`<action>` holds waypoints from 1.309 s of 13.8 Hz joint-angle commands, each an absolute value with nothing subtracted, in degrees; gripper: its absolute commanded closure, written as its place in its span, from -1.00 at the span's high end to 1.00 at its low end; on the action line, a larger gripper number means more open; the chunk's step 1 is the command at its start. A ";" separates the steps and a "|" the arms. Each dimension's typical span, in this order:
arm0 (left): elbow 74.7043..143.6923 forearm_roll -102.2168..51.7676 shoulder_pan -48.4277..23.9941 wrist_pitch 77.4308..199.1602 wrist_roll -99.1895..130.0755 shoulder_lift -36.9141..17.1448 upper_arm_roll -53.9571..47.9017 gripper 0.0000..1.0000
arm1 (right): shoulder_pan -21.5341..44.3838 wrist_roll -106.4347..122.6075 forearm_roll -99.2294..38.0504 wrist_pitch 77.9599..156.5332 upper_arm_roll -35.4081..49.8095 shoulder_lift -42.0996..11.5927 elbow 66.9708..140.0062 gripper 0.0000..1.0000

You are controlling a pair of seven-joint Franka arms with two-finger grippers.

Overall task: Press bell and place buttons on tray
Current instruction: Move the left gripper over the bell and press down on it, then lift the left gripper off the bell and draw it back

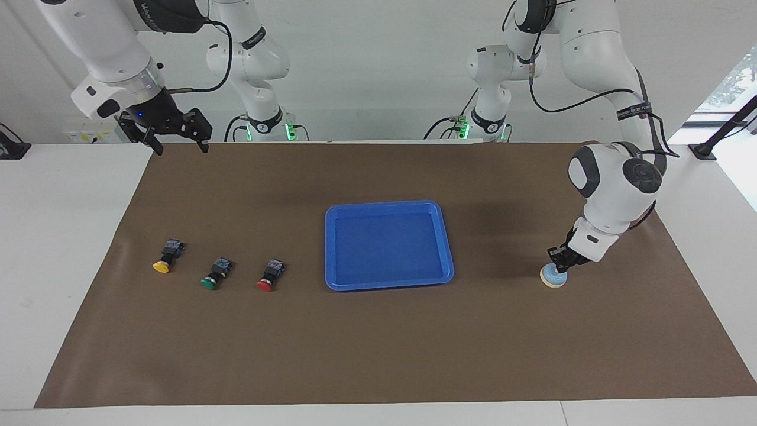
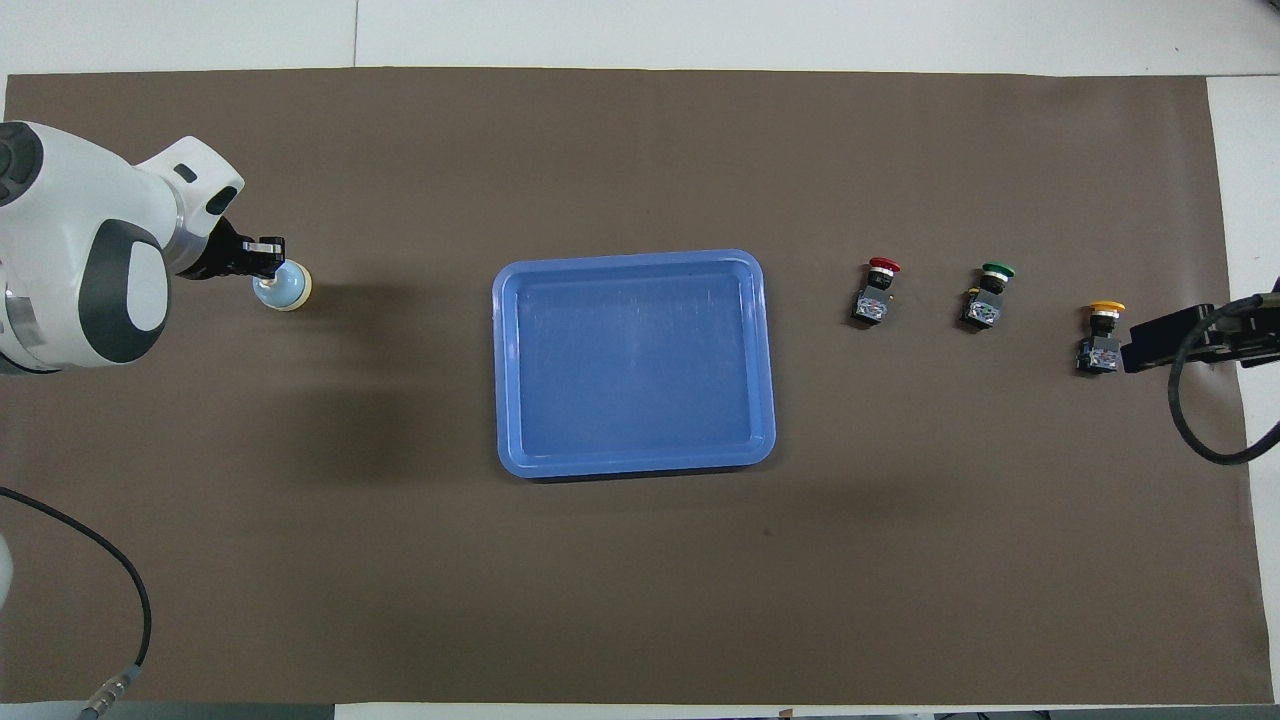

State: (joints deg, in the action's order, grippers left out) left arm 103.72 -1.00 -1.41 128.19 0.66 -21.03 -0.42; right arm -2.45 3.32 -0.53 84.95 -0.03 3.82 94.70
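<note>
The light blue bell (image 1: 554, 277) with a cream base sits on the brown mat at the left arm's end; it also shows in the overhead view (image 2: 290, 288). My left gripper (image 1: 559, 266) is shut, its tips down on the bell's top. The yellow button (image 1: 164, 258), green button (image 1: 214, 274) and red button (image 1: 271, 276) lie on their sides in a row at the right arm's end. The blue tray (image 1: 389, 283) lies mid-mat with nothing in it. My right gripper (image 1: 178, 145) is open and empty, up in the air over the mat's right side, near the yellow button.
The brown mat (image 1: 378, 355) covers most of the white table. In the overhead view the right gripper's black body (image 2: 1160, 340) overlaps the spot beside the yellow button (image 2: 1100, 338). The red button (image 2: 876, 292) lies nearest the tray (image 2: 635, 462).
</note>
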 commanded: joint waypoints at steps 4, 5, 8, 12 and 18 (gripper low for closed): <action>106.70 -0.70 -1.93 134.91 1.76 -22.41 0.09 -1.00 | -2.72 4.83 -0.35 84.20 -0.09 4.39 95.01 1.00; 106.09 -0.70 -2.02 133.52 1.76 -22.41 0.17 -1.00 | -2.72 4.83 -0.35 84.20 -0.09 4.39 95.01 1.00; 102.67 -0.79 -1.32 124.40 1.58 -19.36 0.18 -1.00 | -2.72 4.75 -0.35 84.20 -0.09 4.39 95.01 1.00; 102.83 -0.88 -0.70 114.64 1.67 -9.69 0.26 1.00 | -2.72 4.75 -0.35 84.20 -0.09 4.39 95.01 1.00; 102.75 -0.88 -0.53 100.21 1.67 3.41 0.53 1.00 | -2.72 4.83 -0.35 84.20 -0.09 4.39 95.01 1.00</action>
State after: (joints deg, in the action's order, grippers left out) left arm 101.19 -1.00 -0.61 103.26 1.13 -0.62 0.40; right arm -2.45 3.32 -0.53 84.95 -0.03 3.82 94.70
